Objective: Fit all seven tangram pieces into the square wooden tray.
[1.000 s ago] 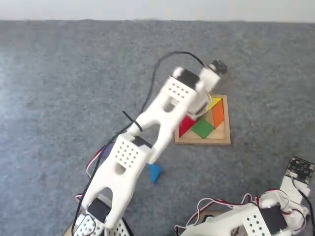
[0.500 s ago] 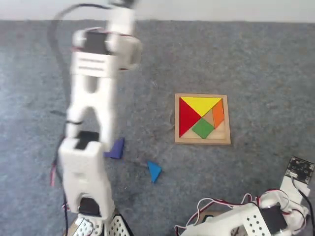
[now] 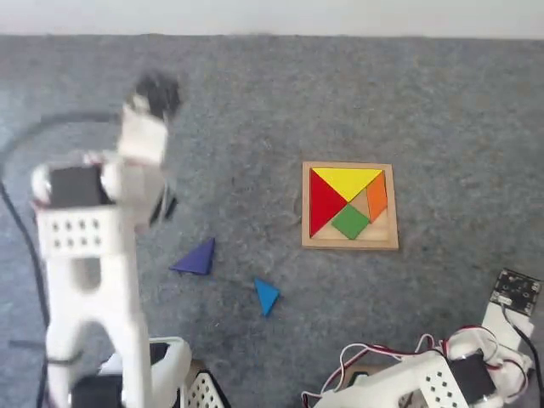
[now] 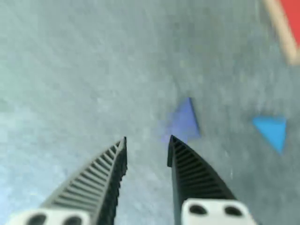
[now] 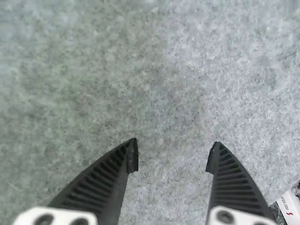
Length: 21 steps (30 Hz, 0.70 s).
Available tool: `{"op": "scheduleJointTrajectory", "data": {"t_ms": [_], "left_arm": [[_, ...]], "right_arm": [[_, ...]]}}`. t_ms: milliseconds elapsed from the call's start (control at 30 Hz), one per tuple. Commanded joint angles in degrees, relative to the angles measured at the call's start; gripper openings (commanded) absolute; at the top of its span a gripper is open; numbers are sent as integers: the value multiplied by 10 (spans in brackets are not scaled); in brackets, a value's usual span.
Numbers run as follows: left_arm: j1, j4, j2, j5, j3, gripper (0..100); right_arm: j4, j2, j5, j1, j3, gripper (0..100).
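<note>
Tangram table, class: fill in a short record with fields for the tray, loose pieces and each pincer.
Tray: square, wooden, on grey carpet
In tray: yellow piece, red piece, green piece, orange piece, small brown piece
Loose on carpet: dark blue triangle, light blue triangle
Left pincer: open, empty, above carpet near dark blue triangle
Right pincer: open, empty, over carpet

One wooden tray (image 3: 349,245) holds five tangram pieces: yellow triangle (image 3: 347,181), red triangle (image 3: 323,206), green square (image 3: 349,221), orange piece (image 3: 376,197), small brown triangle. Two more lie loose: purple triangle (image 3: 197,258), blue triangle (image 3: 267,296). Two arms: left arm (image 3: 85,272), right arm (image 3: 429,387).
</note>
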Motion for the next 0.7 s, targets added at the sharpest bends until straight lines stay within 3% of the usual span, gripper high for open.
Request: {"op": "scheduleJointTrajectory", "data": {"t_ms": [0, 133, 367, 667], "left_arm": [[-1, -112, -60, -81, 279, 181], [10, -210, -61, -142, 408, 208], [75, -319, -61, -143, 479, 210], [78, -371, -59, -143, 497, 210]], "right_arm": [[15, 0, 8, -5, 6, 248], [15, 0, 8, -6, 6, 248], [15, 0, 8, -5, 6, 248], [15, 0, 8, -4, 6, 248]]}}
